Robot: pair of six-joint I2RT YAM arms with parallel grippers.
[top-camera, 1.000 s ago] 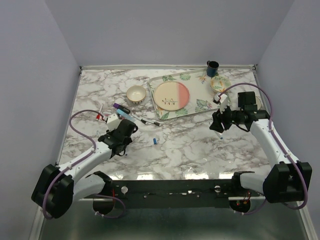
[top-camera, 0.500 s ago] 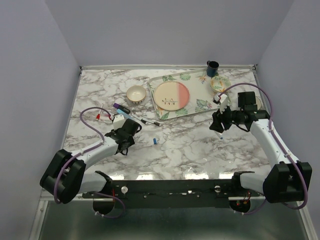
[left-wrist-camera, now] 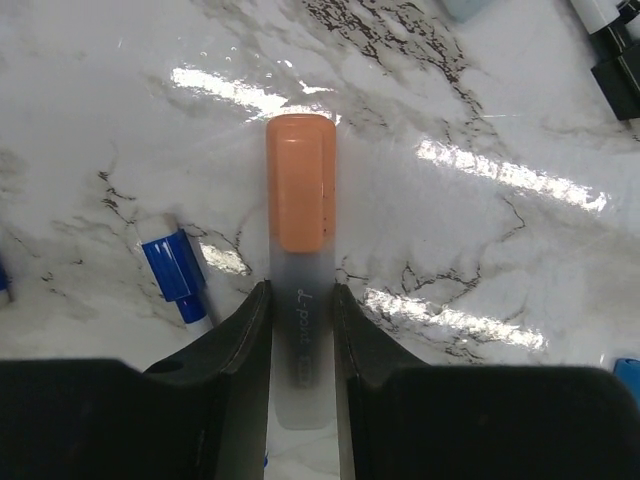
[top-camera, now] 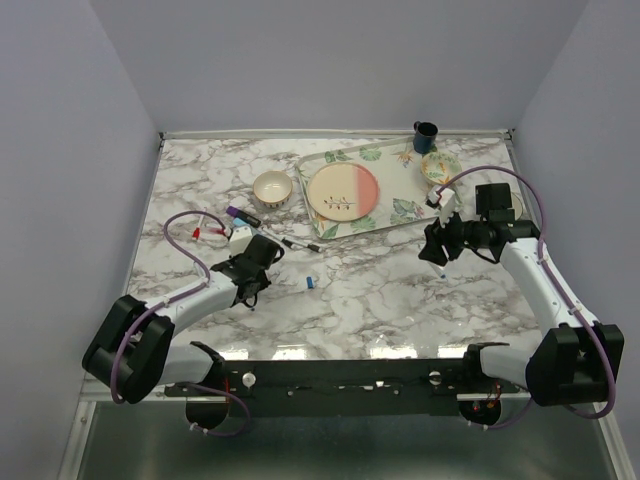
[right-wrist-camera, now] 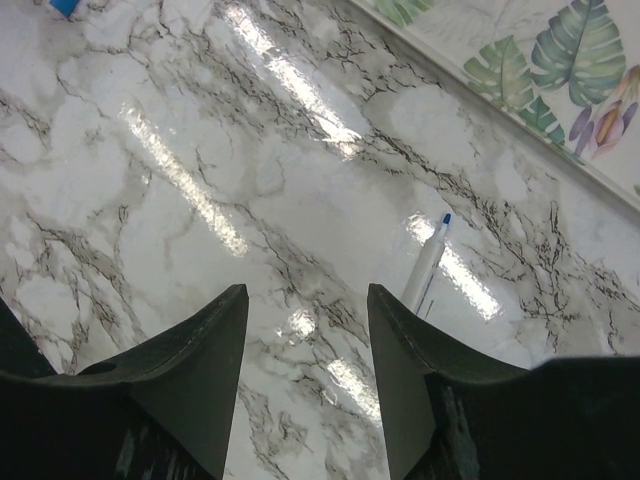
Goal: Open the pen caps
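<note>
The orange cap [left-wrist-camera: 300,180] sits fully on its frosted pen [left-wrist-camera: 300,355], whose barrel is pinched by the left gripper [left-wrist-camera: 300,295]. A blue cap [left-wrist-camera: 175,275] lies just left of it. Across the table, a white blue-tipped pen [right-wrist-camera: 425,265] lies uncapped.

tray [top-camera: 404,211]: leaf-printed, on marble table [top-camera: 380,295]
plate [top-camera: 343,191]: pink and cream, on tray
bowl [top-camera: 271,188]: cream, beside tray
mug [top-camera: 426,136]: dark, far edge
</note>
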